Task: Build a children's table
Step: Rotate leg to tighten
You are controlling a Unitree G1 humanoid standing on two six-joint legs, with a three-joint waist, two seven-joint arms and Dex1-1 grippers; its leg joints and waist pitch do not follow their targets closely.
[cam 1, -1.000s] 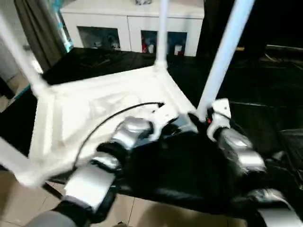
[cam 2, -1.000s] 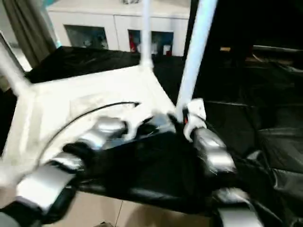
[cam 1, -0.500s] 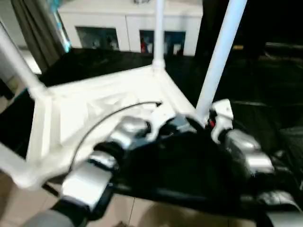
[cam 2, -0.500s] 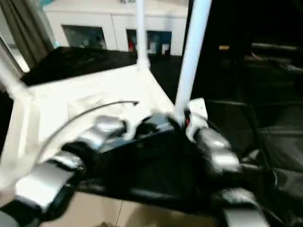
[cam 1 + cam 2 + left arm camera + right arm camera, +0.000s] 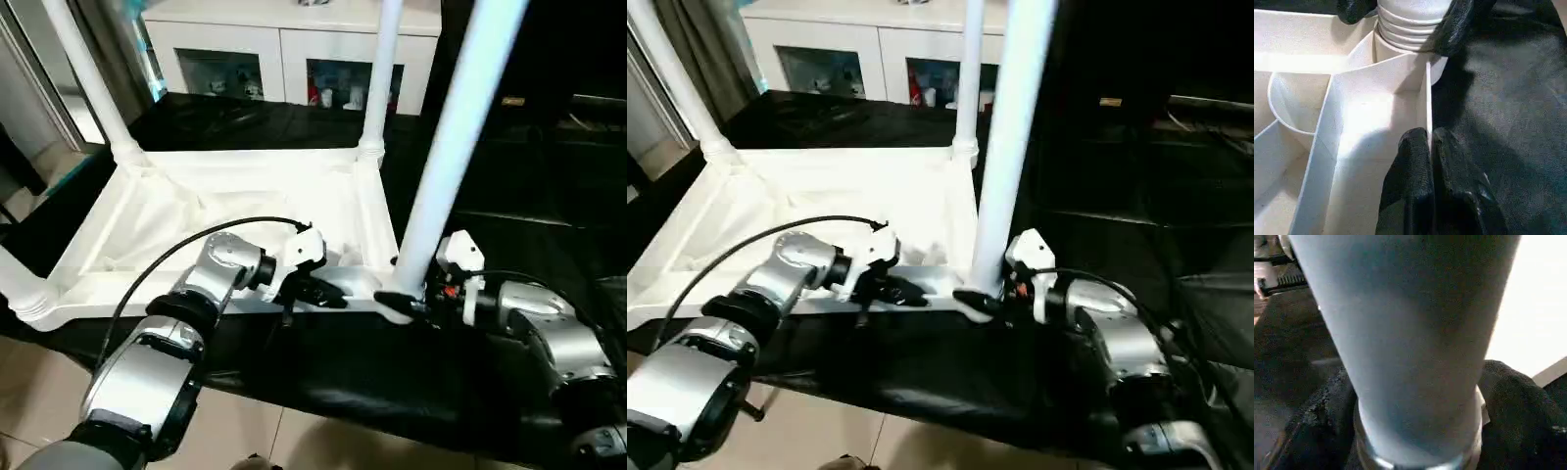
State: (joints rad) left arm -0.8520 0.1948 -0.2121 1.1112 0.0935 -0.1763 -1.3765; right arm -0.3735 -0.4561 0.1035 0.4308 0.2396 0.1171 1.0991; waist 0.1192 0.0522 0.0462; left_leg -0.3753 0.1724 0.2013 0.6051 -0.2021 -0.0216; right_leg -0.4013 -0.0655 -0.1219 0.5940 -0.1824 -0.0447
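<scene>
Both forearms are rounded silver metal shells with dark bands at the joints. A thin black cable (image 5: 186,250) arcs over the left forearm (image 5: 157,357) to its wrist. Each wrist carries a white block; the right one (image 5: 460,257) shows a small red mark. The fingers (image 5: 1415,181) are matte black and rubbery.

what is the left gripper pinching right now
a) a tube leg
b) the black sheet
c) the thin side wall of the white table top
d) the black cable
c: in the left wrist view the left gripper has its fingers closed on the thin upright wall of the table top, while the near leg stands in the corner socket beyond.
</scene>
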